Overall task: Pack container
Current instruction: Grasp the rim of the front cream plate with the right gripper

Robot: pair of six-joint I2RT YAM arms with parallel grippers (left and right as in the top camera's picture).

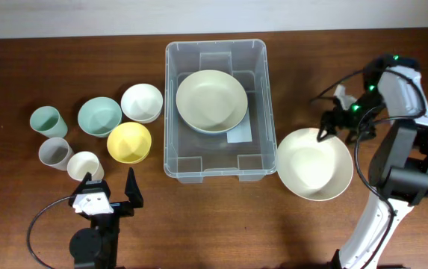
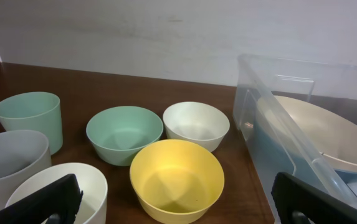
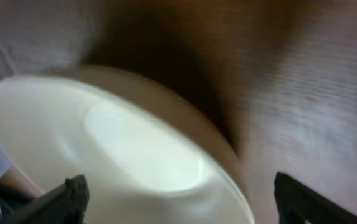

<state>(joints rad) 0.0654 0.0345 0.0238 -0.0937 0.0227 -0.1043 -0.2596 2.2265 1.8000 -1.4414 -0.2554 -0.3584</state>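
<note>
The container (image 1: 266,112), a large clear plastic tub, stands at the table's middle with a large cream bowl (image 1: 211,101) inside; it also shows in the left wrist view (image 2: 253,112). A second large cream bowl (image 1: 314,164) sits on the table right of the container and fills the right wrist view (image 3: 116,149). My right gripper (image 1: 340,127) is open, just above that bowl's far rim. My left gripper (image 1: 110,190) is open and empty near the front edge, below the yellow bowl (image 1: 129,142).
Left of the container stand a white bowl (image 1: 141,102), a teal bowl (image 1: 99,116), a teal cup (image 1: 48,121), a grey cup (image 1: 55,153) and a white cup (image 1: 85,166). The wall lies behind the table.
</note>
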